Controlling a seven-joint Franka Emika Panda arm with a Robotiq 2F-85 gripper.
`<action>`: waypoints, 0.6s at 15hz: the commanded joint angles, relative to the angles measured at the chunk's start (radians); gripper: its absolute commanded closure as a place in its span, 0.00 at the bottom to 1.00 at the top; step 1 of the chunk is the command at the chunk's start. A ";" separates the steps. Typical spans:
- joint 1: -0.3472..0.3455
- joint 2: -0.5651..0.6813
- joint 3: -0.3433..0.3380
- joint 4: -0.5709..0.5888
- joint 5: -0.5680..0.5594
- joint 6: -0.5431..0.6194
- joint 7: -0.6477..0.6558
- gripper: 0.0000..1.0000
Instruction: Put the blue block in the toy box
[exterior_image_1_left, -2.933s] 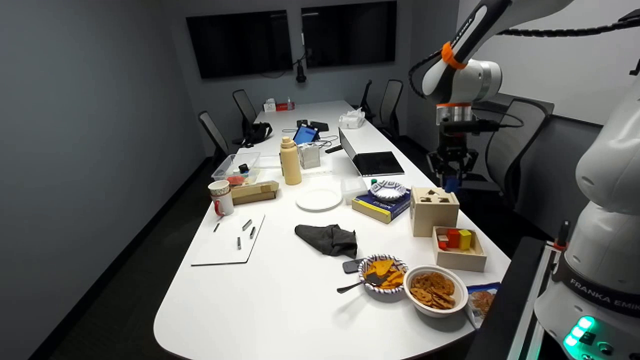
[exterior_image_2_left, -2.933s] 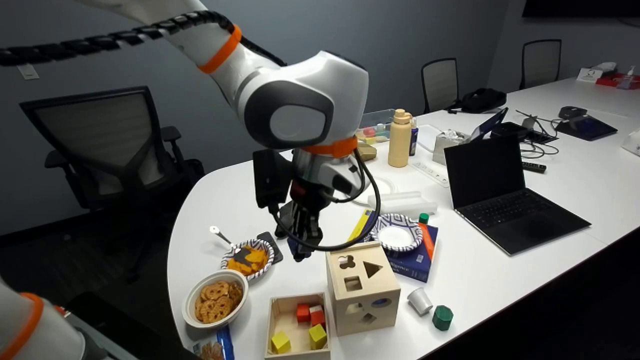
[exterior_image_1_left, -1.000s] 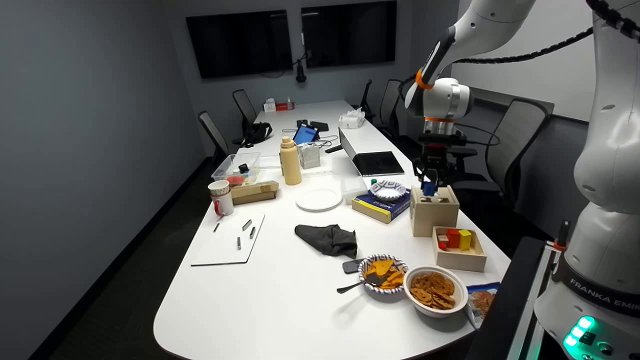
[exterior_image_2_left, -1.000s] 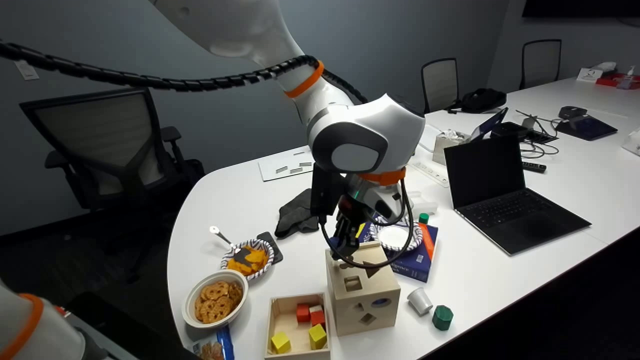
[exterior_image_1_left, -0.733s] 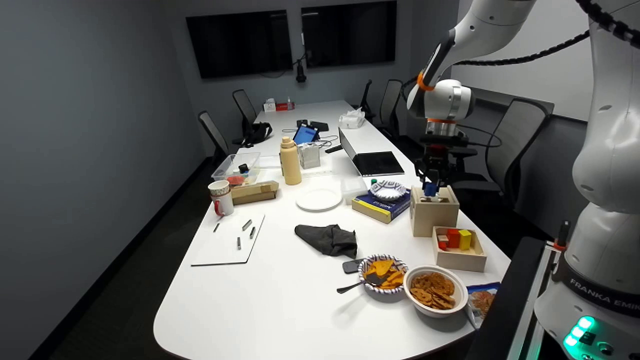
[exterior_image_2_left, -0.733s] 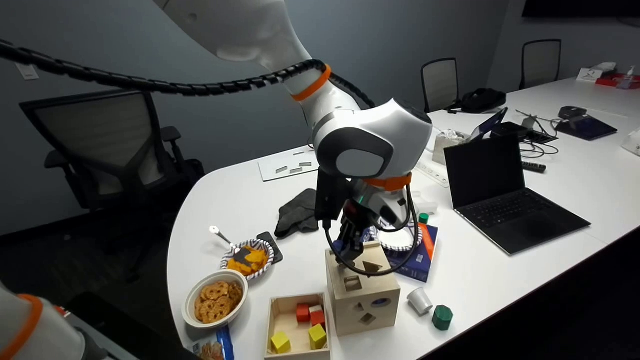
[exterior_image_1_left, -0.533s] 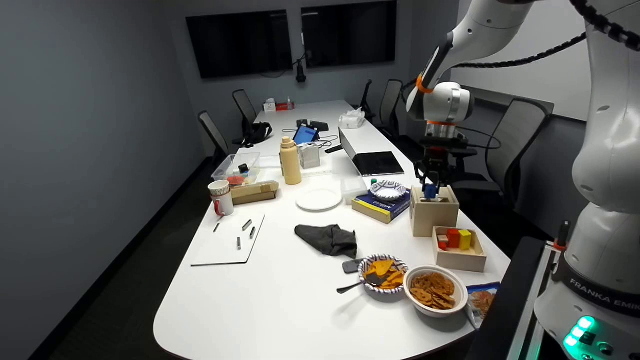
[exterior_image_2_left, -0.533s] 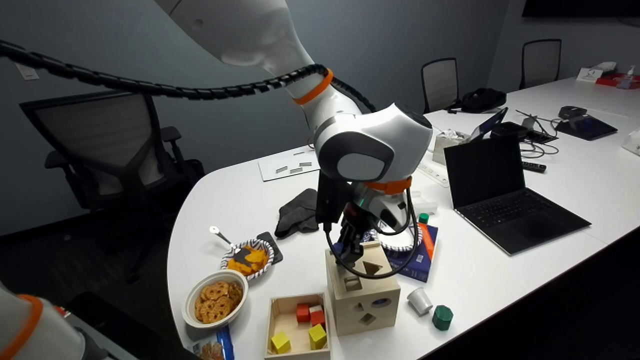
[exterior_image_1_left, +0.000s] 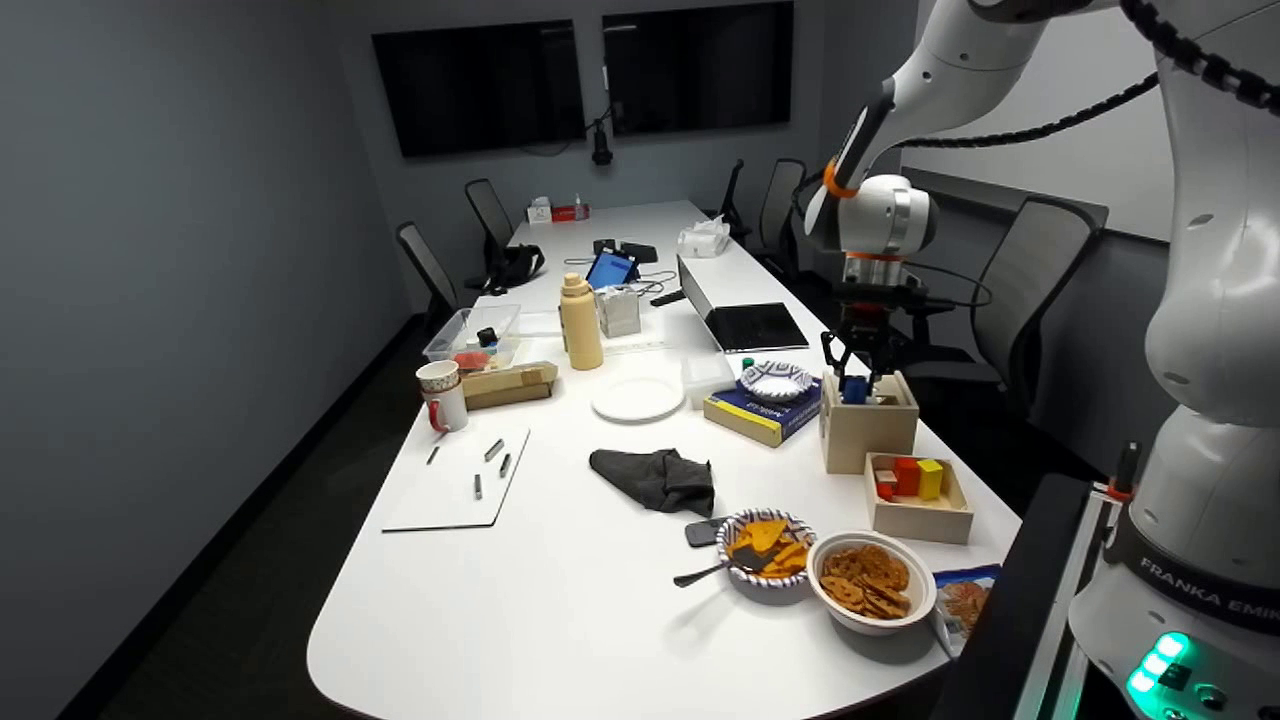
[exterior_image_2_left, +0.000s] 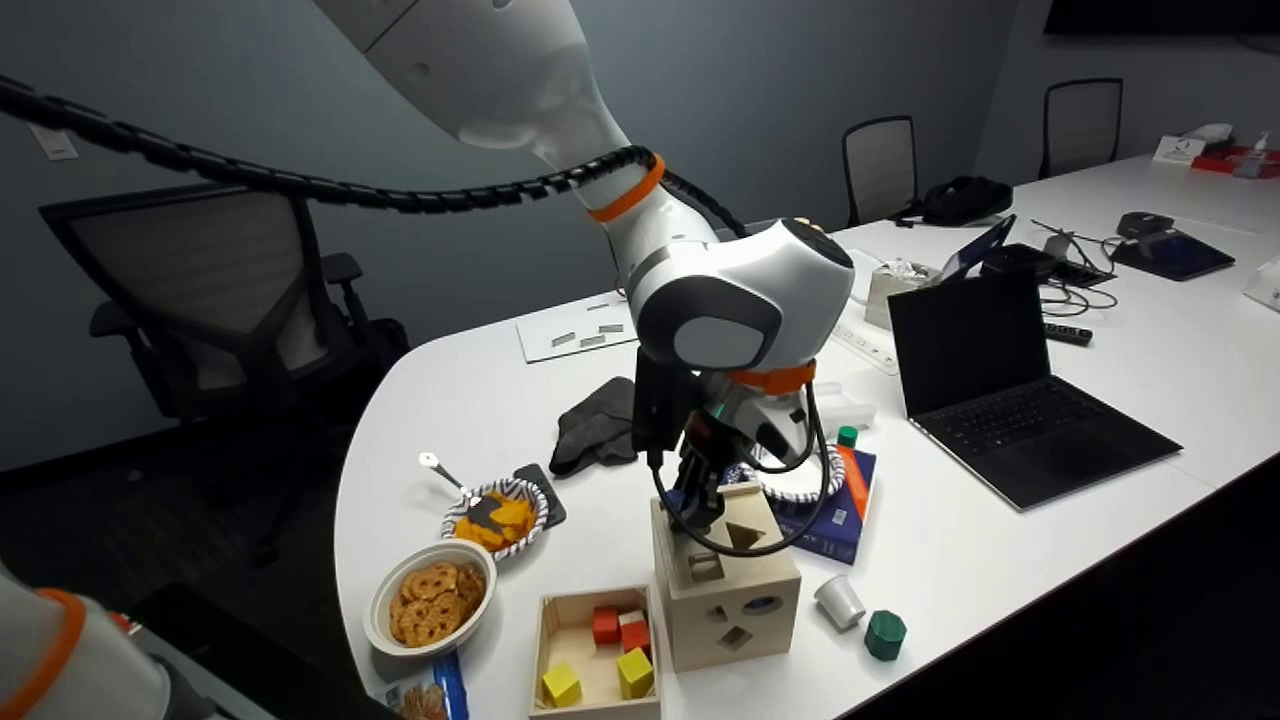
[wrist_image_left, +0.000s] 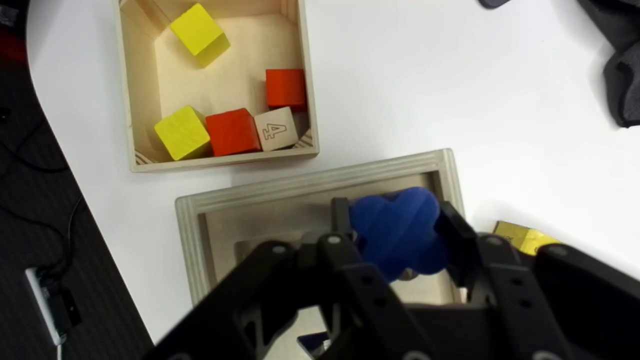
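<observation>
Blue and lobed, the block (exterior_image_1_left: 855, 390) is held at the top of the toy box (exterior_image_2_left: 735, 598), a pale wooden cube with cut-out openings. In the wrist view, the fingers (wrist_image_left: 342, 217) of the gripper (wrist_image_left: 396, 220) clasp the block from opposite sides, one against each flank. Its lobed outline faces the viewer there, two rounded bulges lying side by side along the upper edge. In an exterior view the block stands roughly upright, its visible base level with the box's near rim. It appears about as tall as it is wide, so a long axis cannot be determined. Whether its lower end has entered an opening is likewise not discernible.

The box rests upright on the white table (exterior_image_1_left: 560, 600), just beside a low wooden tray (wrist_image_left: 215, 80) containing two yellow cubes (wrist_image_left: 197, 30), two red cubes (wrist_image_left: 232, 131) and one pale cube (wrist_image_left: 276, 129) bearing the numeral 4. On the side away from the tray lie a grey cup-shaped piece (exterior_image_2_left: 840, 602) and a green prism (exterior_image_2_left: 885, 636), near each other.
</observation>
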 joint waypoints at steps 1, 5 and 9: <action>0.005 0.026 0.006 0.026 0.002 0.016 0.007 0.81; 0.005 0.042 0.004 0.040 -0.008 0.020 0.014 0.81; 0.004 0.045 -0.002 0.044 -0.016 0.020 0.016 0.81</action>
